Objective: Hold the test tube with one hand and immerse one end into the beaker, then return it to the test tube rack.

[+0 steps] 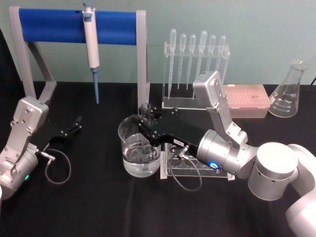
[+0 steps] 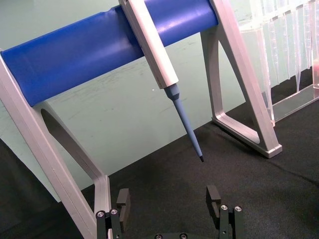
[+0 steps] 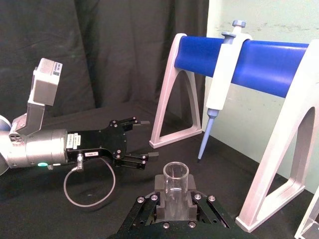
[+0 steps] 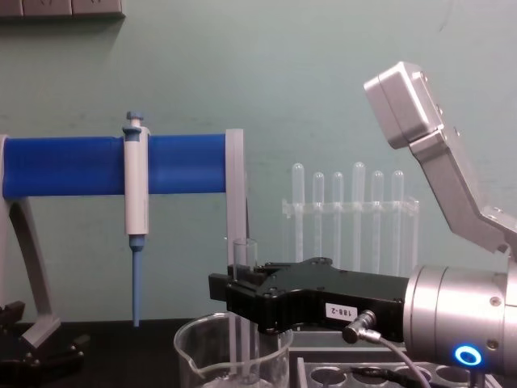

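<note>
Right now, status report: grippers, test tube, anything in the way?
Right gripper shut on test tube, upright, lower end in beaker. Left gripper open, parked left. Rack beside beaker, under right arm.

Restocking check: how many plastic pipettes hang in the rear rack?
6 pipettes, side by side in one row in the clear rack at the table's back. The right arm covers the rack's lower right, so another could be hidden.

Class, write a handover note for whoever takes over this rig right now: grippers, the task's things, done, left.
Right gripper: jaws shut on the test tube, held upright, lower end inside the beaker.
Left gripper: open, idle on the left.
Done: tube picked up, lowered into the beaker.
Left: lift it out, set it in the rack, release.
</note>
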